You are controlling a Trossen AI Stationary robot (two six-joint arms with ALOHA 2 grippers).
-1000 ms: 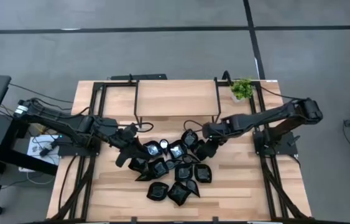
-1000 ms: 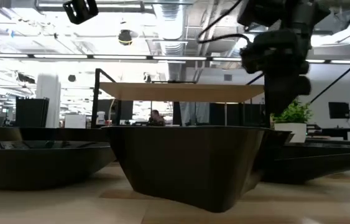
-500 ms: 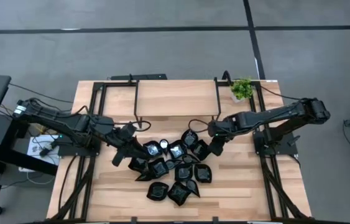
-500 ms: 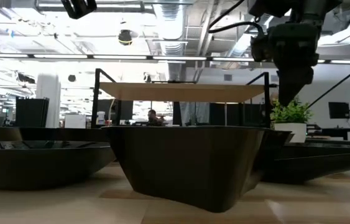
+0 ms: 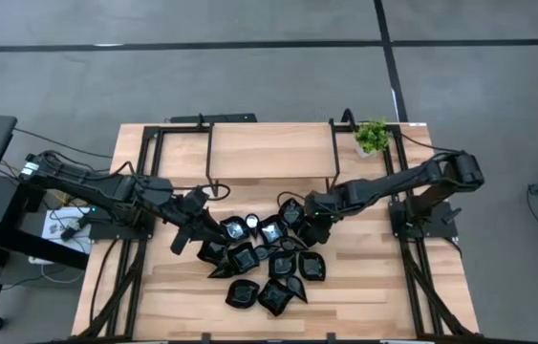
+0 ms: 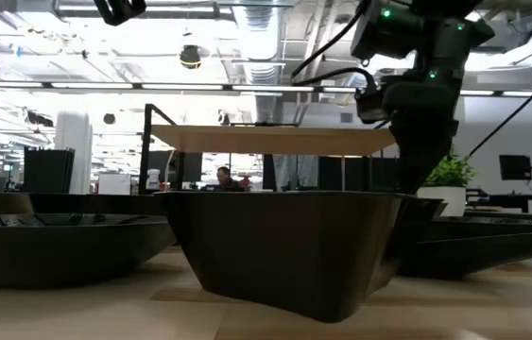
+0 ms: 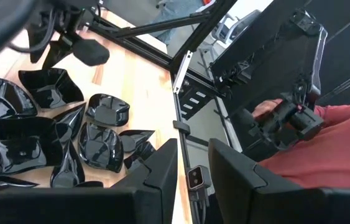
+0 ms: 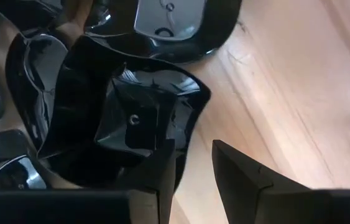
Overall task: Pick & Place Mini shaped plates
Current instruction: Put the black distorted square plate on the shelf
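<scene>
The wooden counter under me carries the mini shaped plates, heaped touching one another near its middle. My right pincer hangs low over the heap's right edge, fingers slightly parted and holding nothing; a square plate lies just ahead of the tips, one corner pointing out at bare wood. That bare side gives me room. My left pincer waits at the heap's left edge, likewise slightly parted and holding nothing.
</scene>
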